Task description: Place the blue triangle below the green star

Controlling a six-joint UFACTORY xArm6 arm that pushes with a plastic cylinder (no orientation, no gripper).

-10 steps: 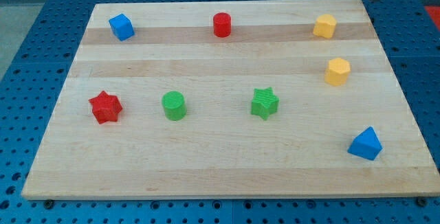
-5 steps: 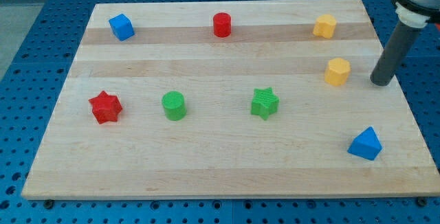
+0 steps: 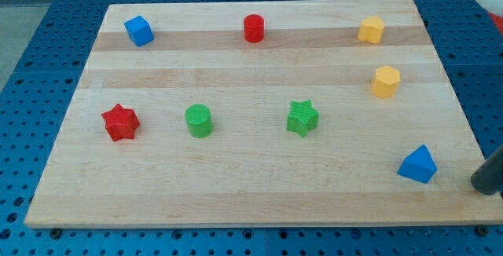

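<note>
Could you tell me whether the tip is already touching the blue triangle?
No, my tip sits to the view's right of the blue triangle, with bare wood showing between them.

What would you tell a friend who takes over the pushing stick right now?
My tip sits at the view's right edge, just right of the blue triangle, apart from it. The green star is mid-board, up and to the view's left of the triangle. Nothing is pushed yet. Left to do: slide the triangle toward the view's left until it rests below the star.
</note>
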